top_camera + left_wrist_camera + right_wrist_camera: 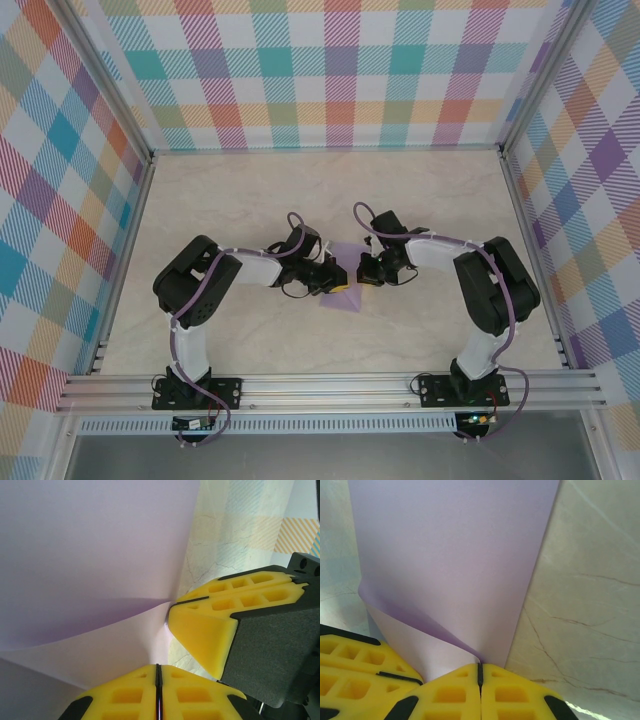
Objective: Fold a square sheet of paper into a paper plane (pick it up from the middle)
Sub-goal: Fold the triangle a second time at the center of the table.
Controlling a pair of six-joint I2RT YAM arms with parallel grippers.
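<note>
The square sheet of paper (347,252) is pale lavender and lies between the two grippers at mid-table, bent over on itself with one flap curling. My left gripper (337,279) is shut on its edge, and the flap (90,545) runs down into the closed yellow jaws (158,667). My right gripper (366,272) is shut on a corner of the sheet (450,555), jaws pressed together (480,667). The right fingers (210,630) sit just right of the left jaws. The left fingers (355,660) show at the lower left. A paper plane is out of view.
The pale marble table top (250,200) lies bare around the grippers. Checked walls (340,80) close in the back and both sides. An aluminium rail (330,385) carrying the arm bases runs along the near edge.
</note>
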